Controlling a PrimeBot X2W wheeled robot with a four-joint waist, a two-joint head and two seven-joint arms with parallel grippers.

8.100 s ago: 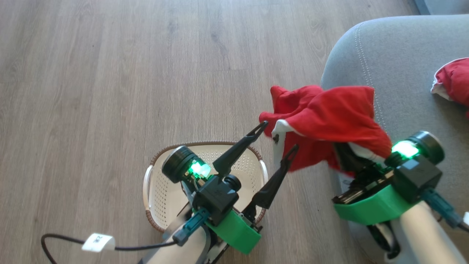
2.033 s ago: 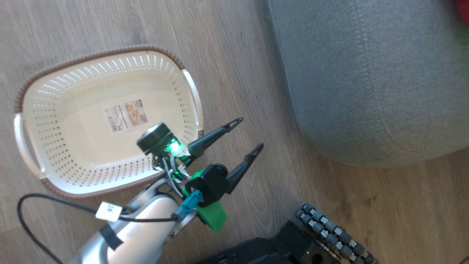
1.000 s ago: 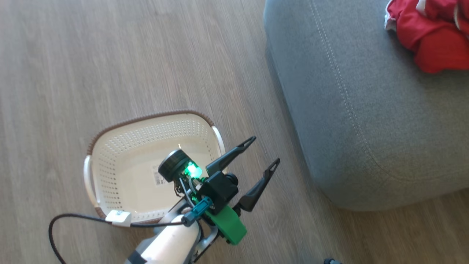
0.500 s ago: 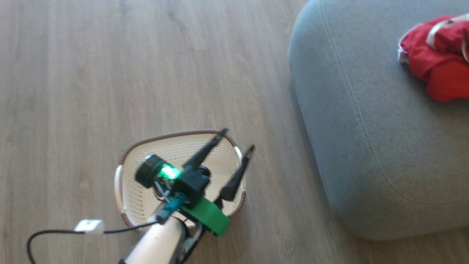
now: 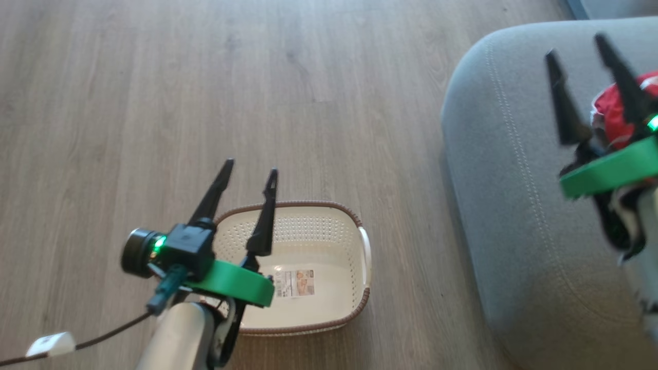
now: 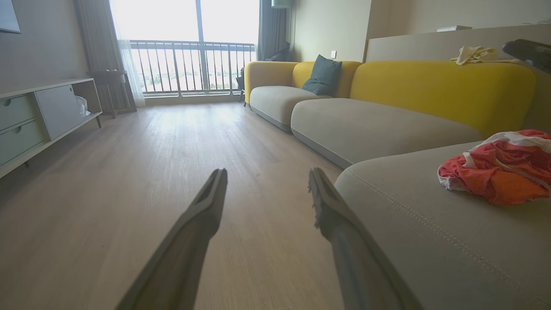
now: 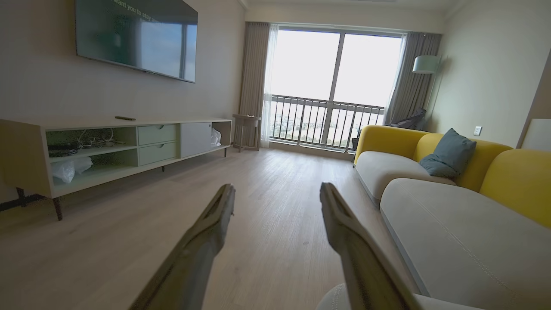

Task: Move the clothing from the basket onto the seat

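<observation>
The cream basket [image 5: 318, 226] stands on the wood floor, with just a label sticker on its bottom. My left gripper [image 5: 250, 168] hovers over its left part, open, nothing between the fingers. In the left wrist view it [image 6: 265, 172] points along the floor beside the grey seat [image 6: 430, 224]. Red and white clothing [image 6: 495, 168] lies bunched on that seat. In the head view my right gripper [image 5: 574, 46] is open above the seat [image 5: 514, 180], partly covering the clothing [image 5: 614, 115]. In its own view the right gripper [image 7: 277, 187] is open and bare.
A black cable with a white tag [image 5: 51, 343] trails from the left arm at the lower left. A long sofa with yellow backs [image 6: 430, 86] runs on past the seat. A low TV cabinet [image 7: 129, 146] lines the opposite wall, with open floor between.
The head camera has shifted. My left gripper now points straight up the view rather than up and right. The right gripper has come into view over the seat.
</observation>
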